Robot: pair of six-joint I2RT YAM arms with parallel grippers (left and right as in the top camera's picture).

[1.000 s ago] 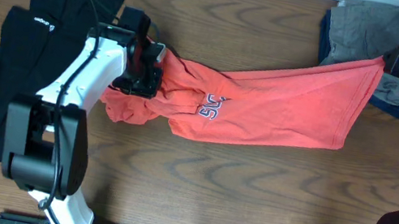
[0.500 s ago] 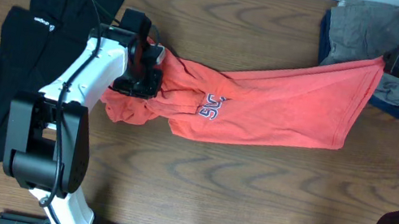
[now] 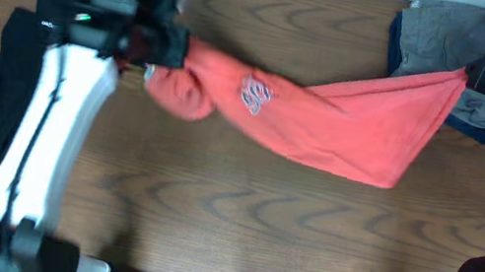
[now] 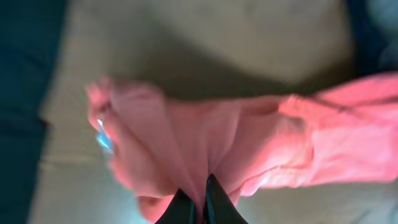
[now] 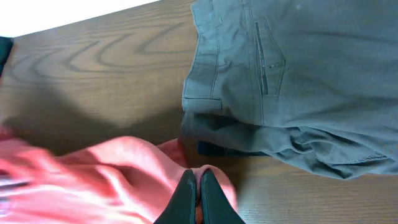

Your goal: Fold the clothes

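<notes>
Stretching red T-shirt [image 3: 325,121] between left claw [image 4: 199,200], clamped at nine o'clock, and right claw [image 5: 199,186], clamped at two; next: lay it flat.

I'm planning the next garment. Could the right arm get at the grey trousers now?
Probably not yet: the right gripper is shut on the red shirt, though the trousers lie largely uncovered beside it.

The table [image 3: 238,215] is matt brown wood with clear grain. The T-shirt [image 3: 325,121] is soft, creased coral cloth. The black garment [image 3: 16,86], upper left, is matt cloth; the grey trousers [image 5: 311,74], upper right, stitched woven fabric.
</notes>
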